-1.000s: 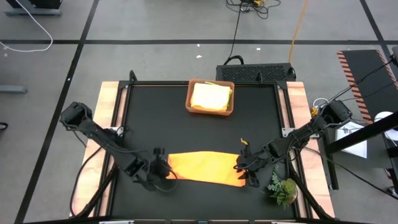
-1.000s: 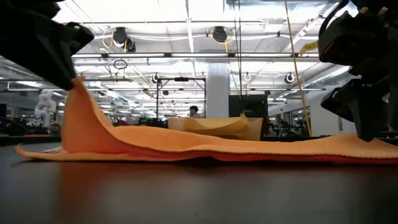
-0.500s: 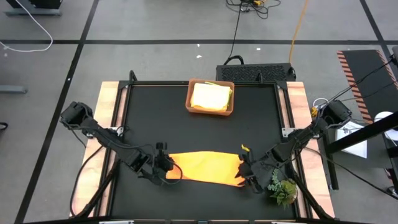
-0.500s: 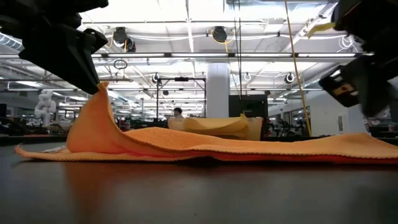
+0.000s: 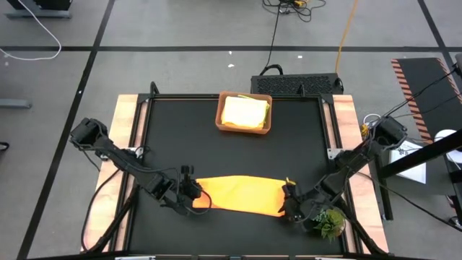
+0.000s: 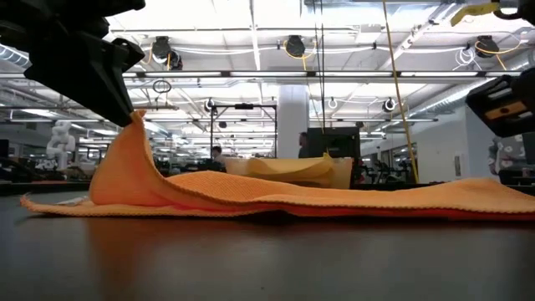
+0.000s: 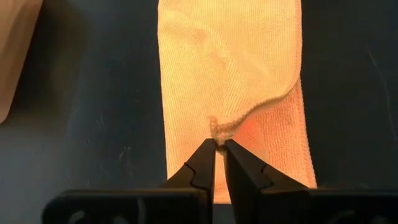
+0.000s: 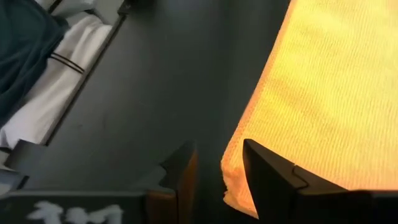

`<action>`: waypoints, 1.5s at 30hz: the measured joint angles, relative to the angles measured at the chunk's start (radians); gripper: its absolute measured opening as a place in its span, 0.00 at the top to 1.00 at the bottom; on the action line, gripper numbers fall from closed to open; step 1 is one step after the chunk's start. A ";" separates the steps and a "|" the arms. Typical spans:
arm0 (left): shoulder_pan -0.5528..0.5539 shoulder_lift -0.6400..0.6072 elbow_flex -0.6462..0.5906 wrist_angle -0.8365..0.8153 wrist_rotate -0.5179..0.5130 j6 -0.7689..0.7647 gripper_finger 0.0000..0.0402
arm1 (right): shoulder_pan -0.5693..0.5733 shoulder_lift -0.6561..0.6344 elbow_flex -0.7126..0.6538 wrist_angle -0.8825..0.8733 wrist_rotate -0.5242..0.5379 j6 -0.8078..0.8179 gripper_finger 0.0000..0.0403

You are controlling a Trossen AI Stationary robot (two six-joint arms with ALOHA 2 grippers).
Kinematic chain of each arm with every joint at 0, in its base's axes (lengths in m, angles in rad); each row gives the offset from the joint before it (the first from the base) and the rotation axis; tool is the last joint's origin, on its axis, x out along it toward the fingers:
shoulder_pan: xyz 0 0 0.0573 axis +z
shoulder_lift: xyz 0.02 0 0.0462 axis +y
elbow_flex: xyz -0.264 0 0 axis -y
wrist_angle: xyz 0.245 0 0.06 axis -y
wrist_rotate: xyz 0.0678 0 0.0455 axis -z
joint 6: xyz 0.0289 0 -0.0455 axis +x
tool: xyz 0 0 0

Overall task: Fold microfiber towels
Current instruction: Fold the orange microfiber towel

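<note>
The orange towel (image 5: 242, 195) lies as a long folded strip on the black table near the front edge. My left gripper (image 5: 196, 196) is shut on the strip's left end and raises it to a peak (image 6: 125, 134). My right gripper (image 5: 289, 209) is open over the strip's right near corner (image 8: 233, 186). It stands above the cloth in the low view (image 6: 506, 100) and touches nothing. Folded yellow towels (image 5: 244, 112) lie in the terracotta tray (image 5: 221, 124) at the far middle. The other towels are out of view. My left gripper pinches the edge of the towel's upper layer (image 7: 219, 129) between its two fingertips, at the strip's left end. The fingers slant down from the table's left. That edge is lifted off the lower layer, and the rest of the strip lies on the table.
A green plant sprig (image 5: 328, 220) lies at the near right corner, beside my right gripper. The tray also shows behind the towel in the low view (image 6: 338, 171). Bare black table lies between the tray and the towel.
My left gripper has carried the towel's left end a little toward the table's right, then held still, and the raised peak moved with it. My right gripper has risen off the towel's right end and drawn back toward the near right corner.
</note>
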 joint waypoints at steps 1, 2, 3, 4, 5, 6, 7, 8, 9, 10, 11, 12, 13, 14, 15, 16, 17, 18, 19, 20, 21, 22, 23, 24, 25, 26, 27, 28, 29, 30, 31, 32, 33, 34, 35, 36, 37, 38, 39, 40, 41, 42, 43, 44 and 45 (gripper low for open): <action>0.000 0.000 0.000 0.000 0.000 -0.001 0.91 | 0.000 0.009 0.000 0.007 0.000 0.000 0.70; 0.000 0.000 0.000 0.000 0.000 -0.006 0.91 | 0.000 0.022 0.000 0.009 0.001 0.000 0.70; -0.001 0.000 0.000 0.000 0.000 -0.007 0.91 | 0.000 0.038 0.000 0.012 0.002 0.005 0.70; -0.001 0.000 0.000 0.000 0.000 -0.008 0.91 | 0.000 0.058 0.000 0.017 0.002 0.016 0.70; -0.001 0.000 0.000 0.000 0.000 -0.008 0.91 | 0.000 0.077 0.000 0.017 0.002 0.026 0.70; -0.001 0.000 0.000 0.000 0.000 -0.008 0.91 | 0.000 0.096 0.000 0.012 0.002 0.038 0.70; -0.001 0.000 0.000 0.000 0.000 -0.008 0.91 | 0.000 0.112 0.000 0.012 0.002 0.047 0.70; -0.001 0.000 0.000 0.000 0.000 -0.006 0.91 | 0.000 0.124 0.000 0.015 0.003 0.054 0.70; -0.001 0.000 0.000 0.000 0.000 -0.005 0.91 | 0.000 0.131 0.000 0.019 0.005 0.063 0.70; -0.001 0.000 0.000 0.000 0.000 -0.004 0.91 | 0.000 0.133 0.000 0.020 0.006 0.068 0.70; -0.001 0.000 0.000 0.000 0.000 -0.004 0.91 | 0.000 0.134 0.000 0.020 0.006 0.070 0.70; -0.001 0.000 0.000 0.000 0.001 -0.004 0.91 | 0.000 0.132 0.000 0.020 0.006 0.071 0.70; -0.001 0.000 0.000 0.000 0.001 -0.005 0.91 | 0.000 0.127 0.000 0.018 0.006 0.070 0.70; -0.001 0.000 0.000 0.000 0.001 -0.005 0.91 | 0.000 0.122 0.000 0.015 0.006 0.068 0.70; -0.001 0.000 0.000 0.000 0.001 -0.005 0.91 | 0.000 0.114 0.000 0.011 0.006 0.067 0.70; -0.001 0.000 0.000 0.000 0.001 -0.005 0.91 | 0.000 0.108 0.000 0.010 0.006 0.067 0.70; -0.001 0.000 0.000 0.000 0.001 -0.005 0.91 | 0.000 0.104 0.000 0.011 0.006 0.067 0.70; -0.001 0.000 0.000 0.000 0.001 -0.006 0.91 | 0.000 0.099 0.000 0.010 0.007 0.065 0.70; -0.001 0.000 0.000 0.000 0.001 -0.005 0.91 | 0.000 0.096 0.000 0.008 0.011 0.062 0.71; -0.001 0.000 0.000 0.000 0.001 -0.005 0.91 | 0.000 0.095 0.000 0.007 0.022 0.059 0.71; -0.001 0.000 0.000 0.000 0.001 -0.003 0.91 | 0.000 0.095 0.000 0.007 0.026 0.055 0.73; -0.001 0.000 0.000 0.000 0.001 -0.002 0.91 | 0.000 0.095 0.000 0.006 0.027 0.050 0.74; -0.001 0.000 0.000 0.000 0.001 -0.002 0.91 | -0.001 0.095 0.000 0.007 0.026 0.046 0.77; -0.001 0.000 0.000 0.000 0.001 -0.002 0.91 | -0.001 0.095 0.000 0.008 0.026 0.045 0.79; -0.001 0.000 0.000 0.000 0.001 -0.002 0.91 | -0.001 0.095 0.000 0.008 0.026 0.045 0.82; -0.001 0.000 0.000 0.000 0.001 -0.002 0.91 | -0.001 0.095 0.000 0.008 0.026 0.045 0.85; -0.001 0.000 0.000 0.000 0.001 -0.002 0.91 | -0.001 0.095 0.000 0.009 0.026 0.045 0.89; -0.001 0.000 0.000 0.000 0.001 -0.002 0.91 | -0.001 0.095 0.000 0.010 0.026 0.045 0.92; -0.001 0.000 0.000 0.001 0.001 -0.003 0.91 | -0.001 0.095 0.000 0.010 0.025 0.045 0.95; -0.001 0.000 0.000 0.005 0.001 -0.005 0.91 | -0.001 0.095 0.000 0.010 0.025 0.045 0.97; -0.001 -0.003 0.000 0.009 0.000 -0.005 0.91 | -0.001 0.092 0.000 0.009 0.025 0.045 0.98; -0.001 -0.011 0.000 0.009 0.000 -0.004 0.91 | -0.001 0.086 0.000 0.009 0.025 0.045 0.99; -0.001 -0.019 0.000 0.009 0.000 -0.002 0.91 | -0.001 0.077 0.000 0.009 0.025 0.045 0.98; -0.001 -0.029 0.000 0.013 -0.004 -0.002 0.91 | -0.001 0.066 0.000 0.011 0.025 0.045 0.98; -0.001 -0.040 0.000 0.013 -0.010 -0.004 0.91 | -0.001 0.051 0.000 0.011 0.025 0.045 0.98; -0.002 -0.054 0.000 0.010 -0.015 -0.007 0.91 | -0.001 0.033 -0.001 0.017 0.025 0.045 0.98; -0.005 -0.071 0.000 0.012 -0.019 -0.009 0.91 | -0.001 0.014 -0.001 0.031 0.025 0.045 0.98; -0.008 -0.088 0.000 0.025 -0.026 -0.010 0.91 | 0.000 -0.006 -0.001 0.046 0.025 0.040 0.99; -0.012 -0.106 0.000 0.036 -0.030 -0.006 0.91 | 0.004 -0.030 -0.001 0.053 0.027 0.030 0.99; -0.018 -0.124 0.000 0.036 -0.039 -0.001 0.91 | 0.007 -0.050 -0.001 0.059 0.034 0.012 0.99; -0.024 -0.141 0.000 0.032 -0.053 0.005 0.91 | 0.012 -0.070 -0.001 0.068 0.052 -0.008 0.99; -0.029 -0.156 0.000 0.031 -0.072 0.014 0.91 | 0.013 -0.089 0.000 0.071 0.067 -0.026 0.99; -0.031 -0.169 0.000 0.032 -0.090 0.028 0.91 | 0.014 -0.109 0.000 0.064 0.087 -0.045 0.99; -0.032 -0.181 0.000 0.024 -0.110 0.039 0.91 | 0.013 -0.127 -0.001 0.060 0.110 -0.060 1.00; -0.032 -0.193 0.000 0.007 -0.129 0.045 0.91 | 0.013 -0.141 0.000 0.061 0.132 -0.069 1.00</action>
